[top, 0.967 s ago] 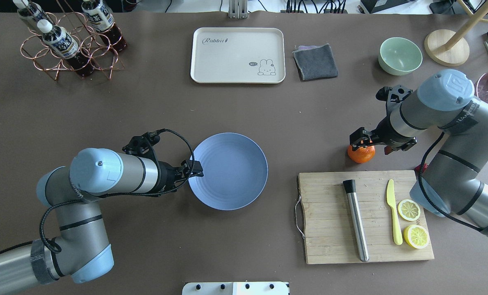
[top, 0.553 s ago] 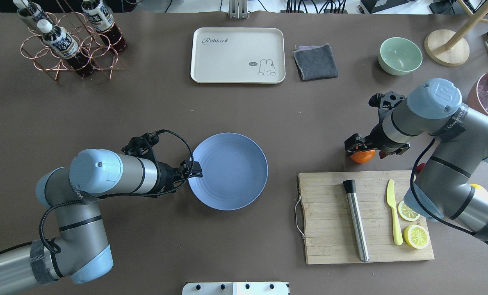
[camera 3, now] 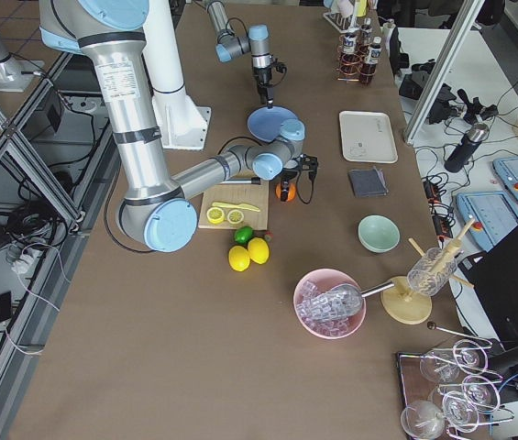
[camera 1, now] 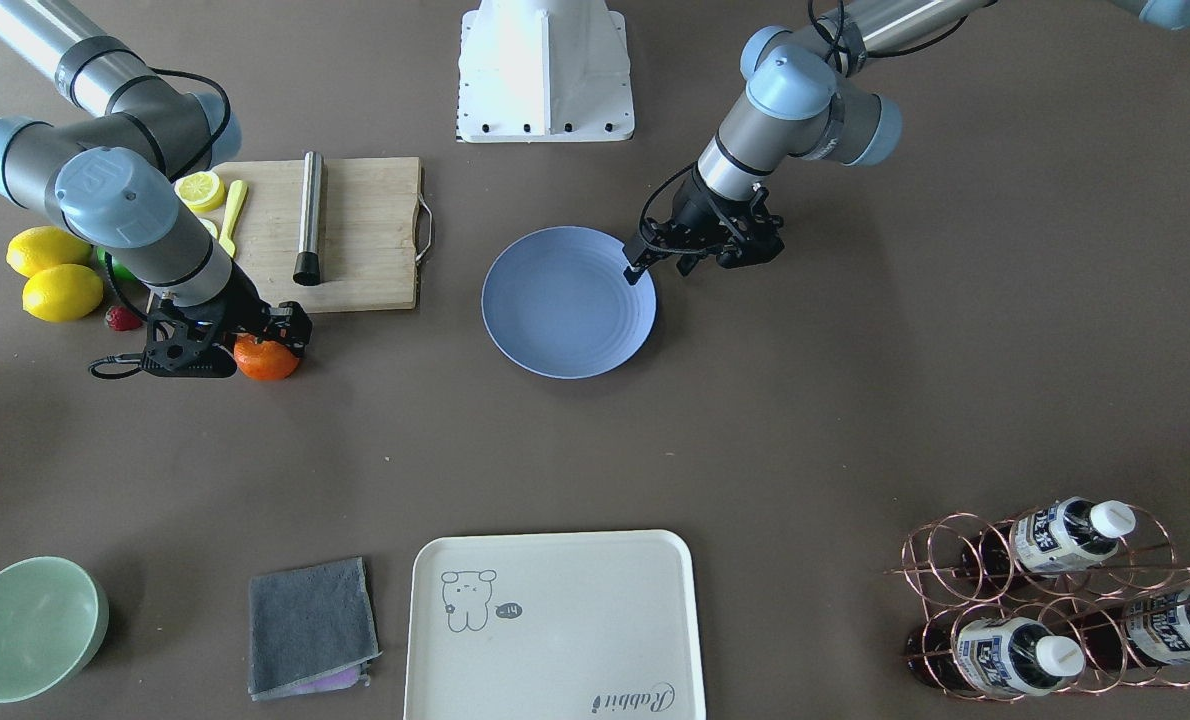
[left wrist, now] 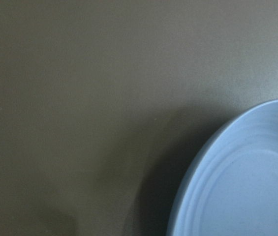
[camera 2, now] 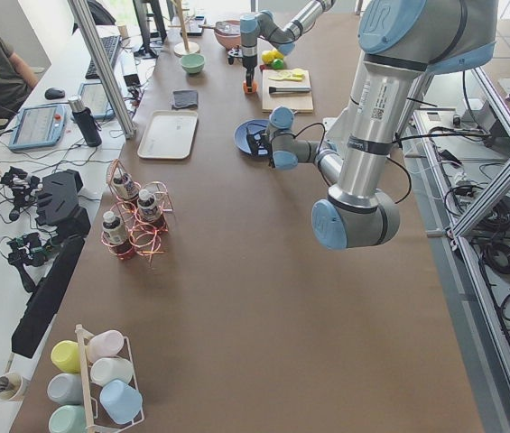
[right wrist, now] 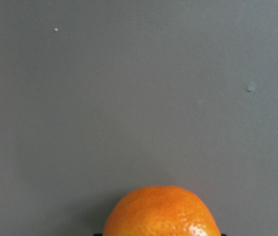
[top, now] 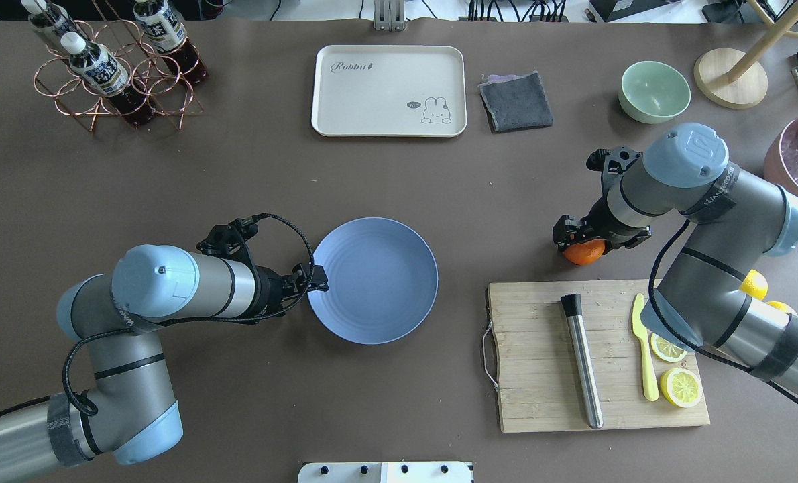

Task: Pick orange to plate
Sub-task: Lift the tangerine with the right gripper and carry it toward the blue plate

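One orange (top: 584, 253) sits pinched in the right tool (top: 580, 241), whose dark fingertips show hard against the fruit's two flanks in the wrist view. The tool points down at the brown tabletop (top: 238, 181) and hides the orange's top from overhead. No view shows whether the fruit rests on the surface or hangs just off it.

Just beside it, on the robot's side, lies a wooden cutting board (top: 540, 349). The board carries a steel bar (top: 583, 365) with a black end, a yellow knife (top: 642, 345) and two lemon halves (top: 680, 387), one partly under the right arm. Two whole lemons (camera 1: 60, 292) and a lime (camera 3: 243, 235) sit past the board, towards the robot's right.

A stretch of tabletop separates the orange from the blue plate (top: 372, 280), which lies well apart on the robot's left, with the board's metal handle facing it. The left tool (top: 320, 279) is poised at the plate's left rim. Its fingers are wide apart.

Along the far edge stand a cream tray (top: 389, 90), a folded grey cloth (top: 516, 100) and a pale green bowl (top: 654, 92). A copper wire rack (top: 114, 74) holding bottles (top: 97, 67) is also there.
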You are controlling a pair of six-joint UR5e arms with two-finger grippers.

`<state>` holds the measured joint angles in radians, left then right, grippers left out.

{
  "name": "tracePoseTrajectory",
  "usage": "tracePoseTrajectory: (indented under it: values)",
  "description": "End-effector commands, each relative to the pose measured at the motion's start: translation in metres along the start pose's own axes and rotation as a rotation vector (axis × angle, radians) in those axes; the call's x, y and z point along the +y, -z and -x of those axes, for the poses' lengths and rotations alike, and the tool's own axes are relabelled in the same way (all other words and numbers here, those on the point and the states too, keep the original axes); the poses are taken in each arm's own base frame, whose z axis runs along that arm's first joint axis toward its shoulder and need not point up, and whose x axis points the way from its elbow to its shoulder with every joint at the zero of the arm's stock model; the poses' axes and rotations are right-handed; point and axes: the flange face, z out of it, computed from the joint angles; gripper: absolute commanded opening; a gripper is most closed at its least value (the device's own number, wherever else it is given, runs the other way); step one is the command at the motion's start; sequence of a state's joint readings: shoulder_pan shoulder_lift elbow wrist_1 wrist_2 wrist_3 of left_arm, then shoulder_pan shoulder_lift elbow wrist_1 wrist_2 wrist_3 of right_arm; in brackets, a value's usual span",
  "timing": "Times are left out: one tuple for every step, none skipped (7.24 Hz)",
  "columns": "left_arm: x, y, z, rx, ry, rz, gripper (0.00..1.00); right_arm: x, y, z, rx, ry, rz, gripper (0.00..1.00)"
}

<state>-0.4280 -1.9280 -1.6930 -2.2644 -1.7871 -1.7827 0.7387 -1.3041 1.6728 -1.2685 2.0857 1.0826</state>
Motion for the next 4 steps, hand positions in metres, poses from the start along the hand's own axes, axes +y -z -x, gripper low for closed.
tracePoseTrajectory:
  values:
    - [0.001, 0.002, -0.002, 0.006, -0.002, 0.001, 0.97, 0.006, 0.051, 0.033, -0.057, 0.013, -0.028, 0.00]
    - [-0.003, 0.005, 0.000, 0.007, 0.001, -0.006, 0.97, 0.016, 0.080, 0.077, -0.062, 0.007, -0.021, 0.00]
    - [-0.010, 0.020, 0.015, 0.004, -0.002, -0.016, 0.97, 0.046, 0.078, 0.137, -0.088, -0.050, -0.007, 0.00]
    - [-0.027, 0.053, 0.037, 0.004, -0.034, -0.034, 0.97, 0.077, 0.073, 0.194, -0.111, -0.086, -0.026, 0.00]
